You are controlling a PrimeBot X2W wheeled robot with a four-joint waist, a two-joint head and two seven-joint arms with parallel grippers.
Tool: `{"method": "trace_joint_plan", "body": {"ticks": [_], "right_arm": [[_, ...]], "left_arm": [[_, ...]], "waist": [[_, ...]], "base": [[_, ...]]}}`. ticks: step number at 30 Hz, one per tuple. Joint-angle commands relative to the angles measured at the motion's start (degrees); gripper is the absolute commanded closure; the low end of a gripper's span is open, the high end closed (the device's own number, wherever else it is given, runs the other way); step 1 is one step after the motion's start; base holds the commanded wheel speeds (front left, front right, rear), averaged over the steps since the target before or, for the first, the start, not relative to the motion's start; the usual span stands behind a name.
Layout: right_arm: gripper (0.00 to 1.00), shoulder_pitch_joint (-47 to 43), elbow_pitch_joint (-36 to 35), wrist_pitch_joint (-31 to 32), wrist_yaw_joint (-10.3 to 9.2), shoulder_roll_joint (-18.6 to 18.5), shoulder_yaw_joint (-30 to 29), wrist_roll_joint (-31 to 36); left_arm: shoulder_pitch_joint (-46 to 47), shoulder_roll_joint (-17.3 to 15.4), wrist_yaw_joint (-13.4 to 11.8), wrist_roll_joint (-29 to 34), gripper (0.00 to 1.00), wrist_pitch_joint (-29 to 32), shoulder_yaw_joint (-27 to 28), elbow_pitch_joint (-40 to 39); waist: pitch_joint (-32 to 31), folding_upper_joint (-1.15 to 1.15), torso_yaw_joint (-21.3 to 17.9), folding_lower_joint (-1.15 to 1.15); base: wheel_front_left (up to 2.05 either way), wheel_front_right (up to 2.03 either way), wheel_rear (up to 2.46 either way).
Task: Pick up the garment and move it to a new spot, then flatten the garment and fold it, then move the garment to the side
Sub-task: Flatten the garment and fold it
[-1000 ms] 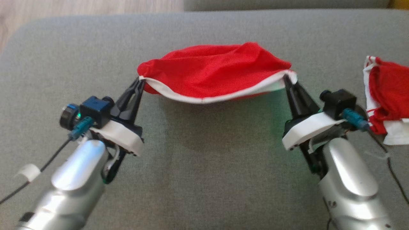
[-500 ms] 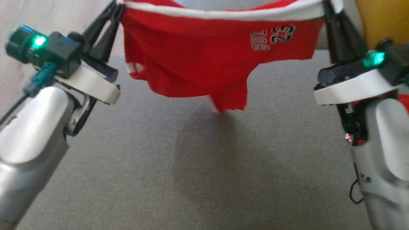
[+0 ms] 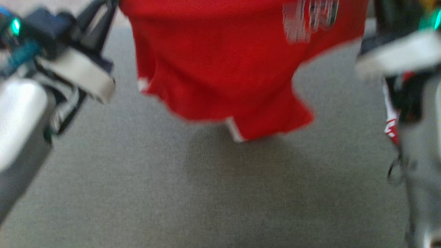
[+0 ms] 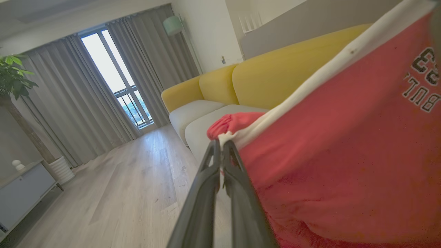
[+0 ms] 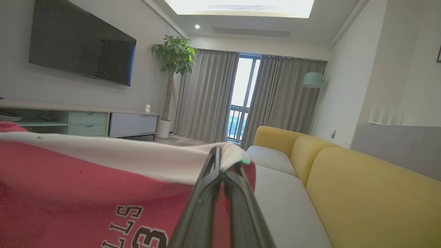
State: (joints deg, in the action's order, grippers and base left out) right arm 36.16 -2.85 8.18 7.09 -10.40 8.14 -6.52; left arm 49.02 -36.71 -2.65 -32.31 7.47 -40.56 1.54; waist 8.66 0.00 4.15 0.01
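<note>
The garment [image 3: 220,65] is red with a white waistband and dark lettering. It hangs stretched between my two grippers above the grey cushion [image 3: 206,193], its lower hem free of the surface. In the left wrist view my left gripper [image 4: 220,146] is shut on the white band [image 4: 310,89] at one corner. In the right wrist view my right gripper [image 5: 220,155] is shut on the band's other corner [image 5: 137,158]. The head view is blurred; the left fingers [image 3: 100,17] reach the garment's upper left edge there.
A second red and white cloth [image 3: 391,124] lies behind my right arm at the right edge. A yellow sofa [image 5: 361,193] with pale seats [image 4: 206,127] stands beyond, and wooden floor [image 4: 131,186] lies off the cushion's left.
Both grippers have lifted the garment off the cushion, where it lay bunched; it now hangs open with the lettering showing. The head view has shifted and blurred.
</note>
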Motion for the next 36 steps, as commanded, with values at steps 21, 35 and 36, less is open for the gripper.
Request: {"method": "trace_joint_plan", "body": {"ticks": [21,35,36], "right_arm": [[1.00,38.78,55.04,-16.91,0.40,3.21,2.58,11.96],[1.00,24.64,67.50,-15.11,0.40,-2.40,27.60,-3.73],[1.00,23.68,66.62,-14.41,0.40,-3.47,29.58,-5.96]], "left_arm": [[30.42,15.93,8.88,5.22,1.00,-22.23,2.71,44.18],[6.02,14.69,10.12,6.90,1.00,-22.45,-8.74,38.55],[4.75,14.31,10.12,6.51,1.00,-22.45,-9.73,38.02]], "waist": [[18.31,0.00,-0.17,-0.01],[10.71,0.00,1.22,-0.01],[9.84,0.00,1.25,-0.01]], "base": [[0.00,0.00,0.00],[0.00,0.00,0.00],[0.00,0.00,0.00]]}}
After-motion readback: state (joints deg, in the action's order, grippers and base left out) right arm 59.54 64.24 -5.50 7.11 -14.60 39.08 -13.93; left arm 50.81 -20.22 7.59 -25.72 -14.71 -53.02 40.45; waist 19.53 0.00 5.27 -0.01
